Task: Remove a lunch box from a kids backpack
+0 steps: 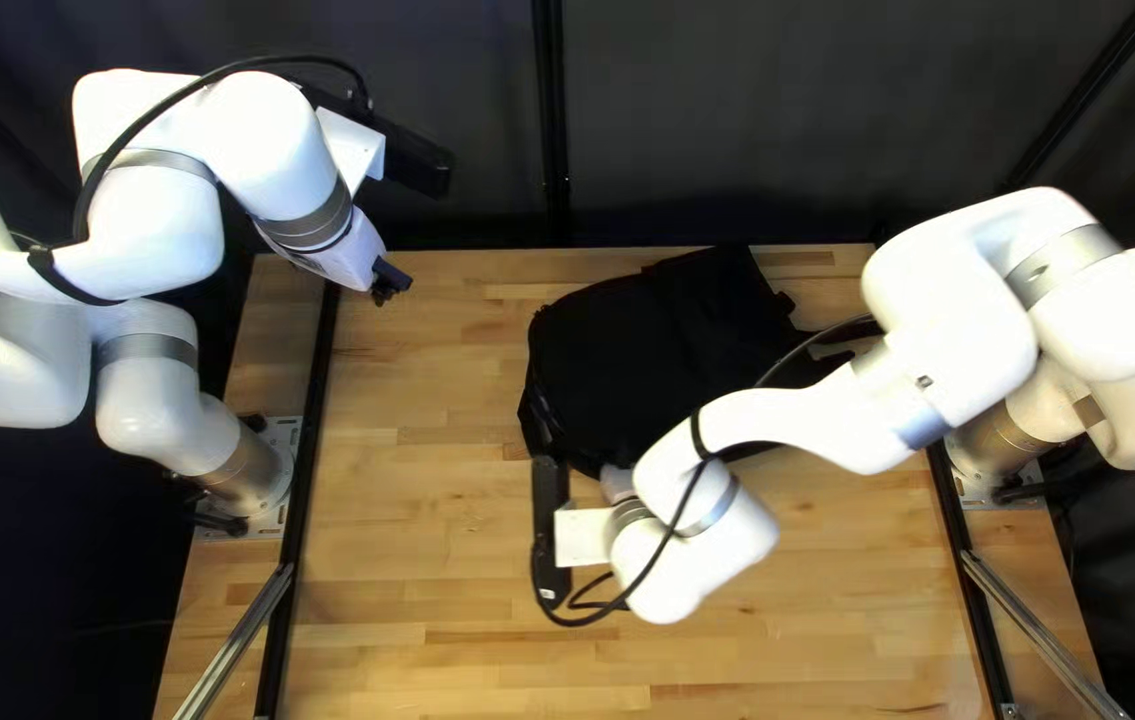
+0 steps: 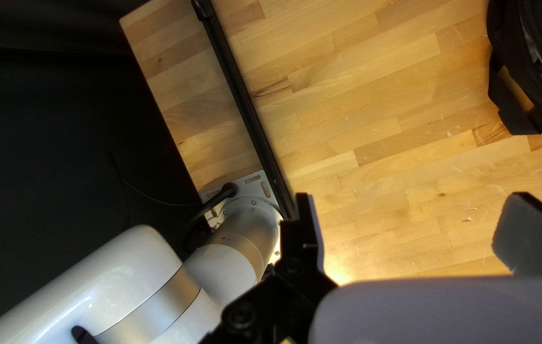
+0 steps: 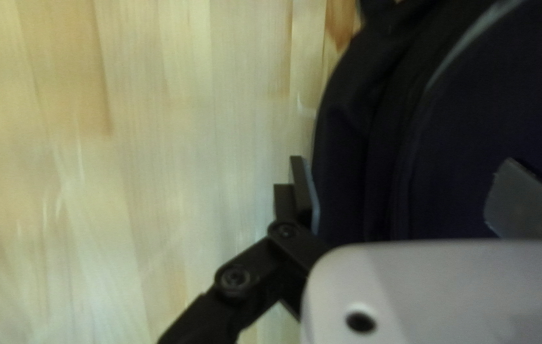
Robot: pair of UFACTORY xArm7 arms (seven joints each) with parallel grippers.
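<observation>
Backpack [image 1: 621, 340] lay on the wooden table [image 1: 421, 534], in the middle of the top left view toward the far edge, dark curtain [image 1: 754, 120] behind, straps sticking out on its right side. Right arm [image 1: 794, 420] reached in from the right, crossing over the near right part of the pack, cable [image 1: 674, 534] looped along it. Right gripper [image 1: 618, 483] sat at the near left corner of the pack; in its own wrist view the right gripper [image 3: 404, 185] had its jaws wide apart — one finger [image 3: 306, 197] right beside the pack's edge, the other [image 3: 528, 204] over its dark front panel, contact can't be told, not clamped. Left arm [image 1: 154, 227] was raised on its own side, left gripper [image 1: 391, 282] up near the table's far left corner, well apart from the pack. Left wrist view: jaws apart, bare wood ahead between them — black rail [image 2: 245, 108] and arm base [image 2: 245, 226] on one side, the pack's zipped edge and a strap loop [image 2: 514, 108] on the other
</observation>
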